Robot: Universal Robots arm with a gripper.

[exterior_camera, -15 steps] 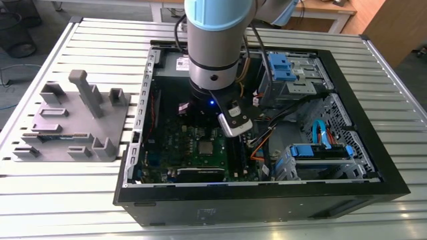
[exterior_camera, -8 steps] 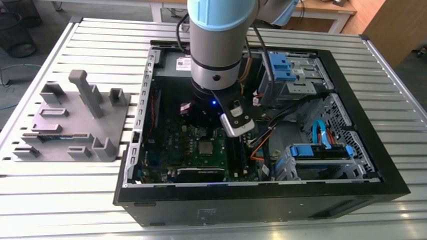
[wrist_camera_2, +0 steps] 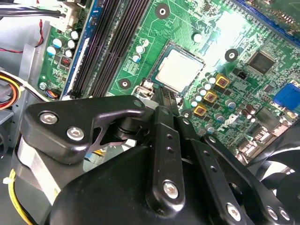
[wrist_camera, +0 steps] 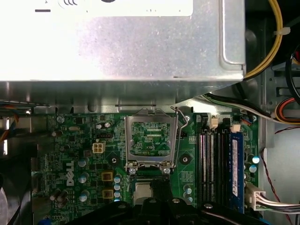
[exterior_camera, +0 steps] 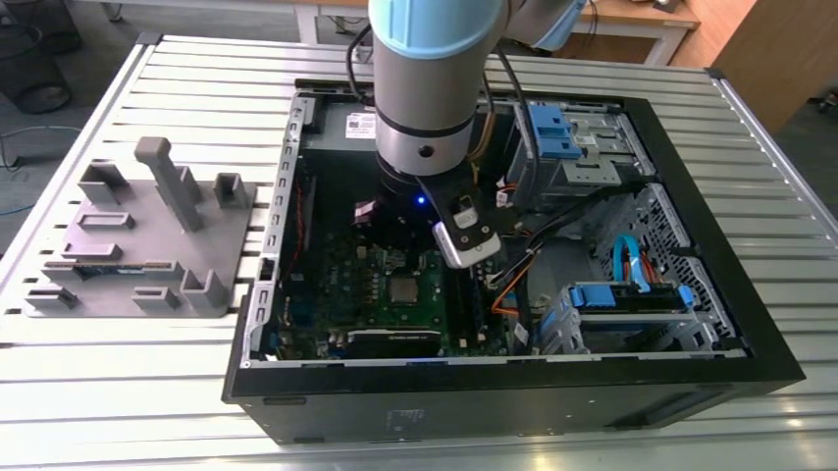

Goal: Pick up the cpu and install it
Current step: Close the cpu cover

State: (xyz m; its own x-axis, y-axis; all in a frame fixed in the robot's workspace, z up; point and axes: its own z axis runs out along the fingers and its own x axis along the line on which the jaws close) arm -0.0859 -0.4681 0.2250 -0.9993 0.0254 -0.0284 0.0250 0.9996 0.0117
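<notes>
Small square silver-topped cpu [wrist_camera_2: 180, 70] lies flat in its seat on the green motherboard [wrist_camera_2: 220, 28], just beside the hinge end of the flipped-open silver metal socket frame [wrist_camera: 151, 138]. Your black end effector [wrist_camera_2: 166, 96] sits over the cpu's frame-side edge and isn't holding the chip. Released or clenched: clenched.

One cpu [wrist_camera_2: 179, 71], one motherboard [wrist_camera_2: 183, 23], one socket frame [wrist_camera: 128, 140], one case [exterior_camera: 524, 404], one tray [exterior_camera: 230, 231], two blue drive brackets [exterior_camera: 550, 126] [exterior_camera: 626, 296], three yellow components [wrist_camera_2: 221, 82] [wrist_camera_2: 210, 97] [wrist_camera_2: 200, 110].
</notes>
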